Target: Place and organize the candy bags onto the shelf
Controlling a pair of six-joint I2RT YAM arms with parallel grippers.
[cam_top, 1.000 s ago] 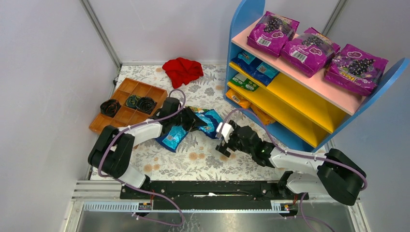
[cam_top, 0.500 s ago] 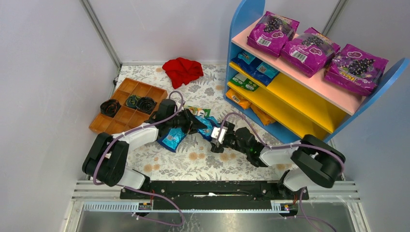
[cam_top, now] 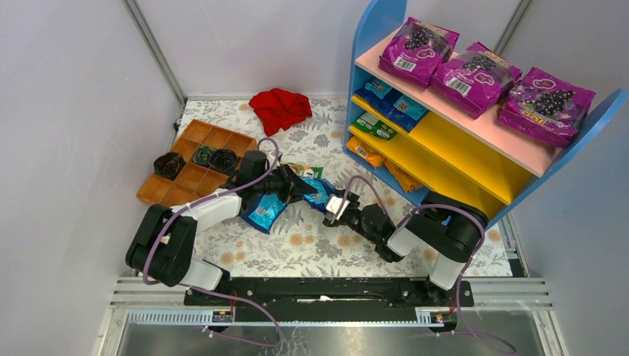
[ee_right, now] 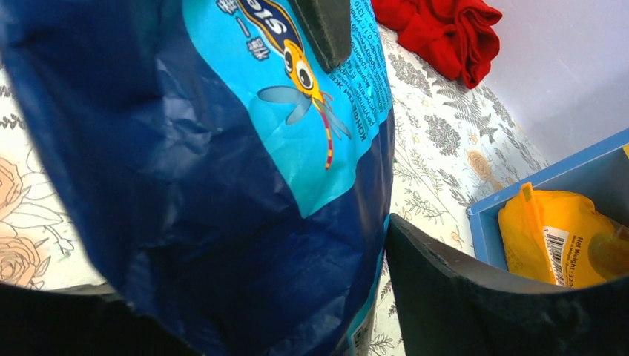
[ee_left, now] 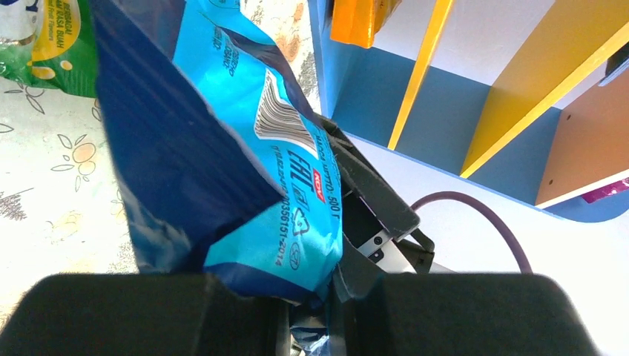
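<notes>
My left gripper [cam_top: 303, 187] is shut on one end of a bright blue candy bag [cam_top: 320, 194] and holds it off the floral table; the left wrist view shows its jaws [ee_left: 311, 319] pinching the bag [ee_left: 245, 148]. My right gripper [cam_top: 335, 210] is open, and the same bag [ee_right: 222, 185] fills the space between its fingers [ee_right: 445, 297]. A second blue bag [cam_top: 265, 211] and a green bag [cam_top: 305, 172] lie on the table. The shelf [cam_top: 460, 159] stands at the right with blue, green and orange bags on its lower boards.
Three magenta grape bags [cam_top: 475, 70] sit on the pink top board. A brown wooden compartment tray [cam_top: 196, 159] is at the left and a red cloth [cam_top: 280, 107] at the back. An orange bag [ee_right: 564, 237] lies in the shelf's bottom tier.
My right arm has folded in and its gripper has moved left, up to the blue bag. My left gripper has risen slightly with the bag.
</notes>
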